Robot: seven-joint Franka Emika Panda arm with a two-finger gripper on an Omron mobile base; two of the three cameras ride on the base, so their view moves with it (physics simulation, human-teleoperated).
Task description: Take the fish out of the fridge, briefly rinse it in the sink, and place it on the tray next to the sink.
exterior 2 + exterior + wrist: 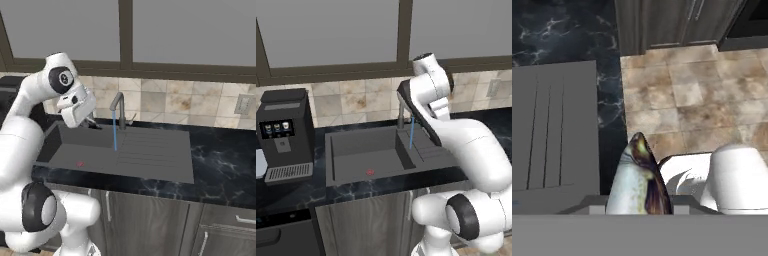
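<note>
**A:** Where is your fish (637, 180) right now?

**B:** You have it in the gripper (639, 210). In the hand view it stands up from between the finger tips, pale belly and dark back, so the jaws look closed on it.

**A:** So the fridge step is behind you?

**B:** Judging by the scene, yes. You are at the sink (363, 155), and a thin blue stream (114, 131) runs from the faucet (120, 107) into the basin. The rinse looks to be the step in hand; whether water has touched the fish, you cannot tell.

**A:** What is left?

**B:** Finish the rinse, then set the fish on the tray.

**A:** How does your arm stand?

**B:** It reaches over the counter (220, 165), elbow high, wrist bent down. In the right base view the gripper (92, 122) sits over the sink's back left part, left of the stream and apart from it.
</note>
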